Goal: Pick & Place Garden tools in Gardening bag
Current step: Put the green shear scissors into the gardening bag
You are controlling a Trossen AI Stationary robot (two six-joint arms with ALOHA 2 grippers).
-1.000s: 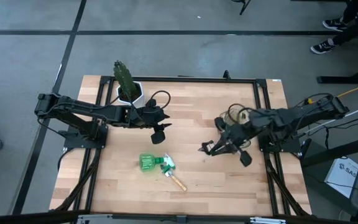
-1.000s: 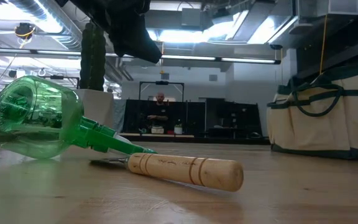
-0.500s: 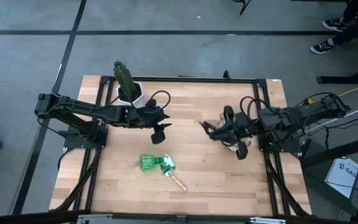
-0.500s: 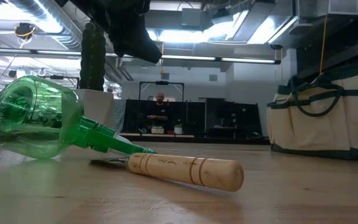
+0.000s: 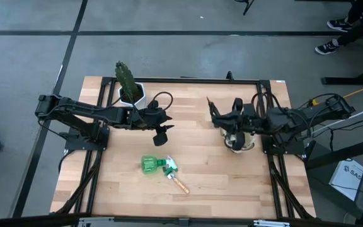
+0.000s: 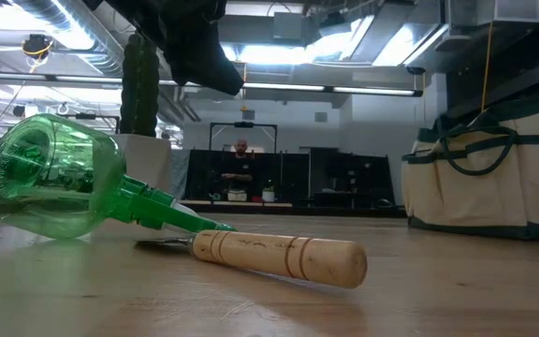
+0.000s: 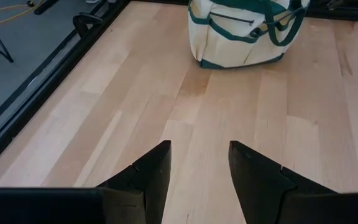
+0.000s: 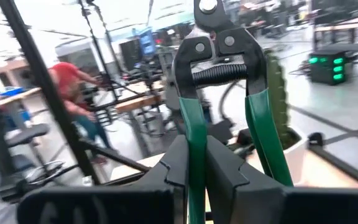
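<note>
The pruning shears (image 8: 229,106) are clamped by one green handle between the closed fingers of the right gripper (image 5: 222,121), which is held high beside the gardening bag (image 7: 241,31). The left gripper (image 7: 197,171) is held spread and empty above bare table (image 5: 194,101). The spray bottle (image 5: 151,164) and the wooden-handled tool (image 5: 179,184) lie touching on the boards just below it, toward the front edge.

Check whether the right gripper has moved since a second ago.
Yes. In the high view the right gripper, shut on the pruning shears, has swung from mid-table toward the table's far edge, and is now beside the gardening bag.
</note>
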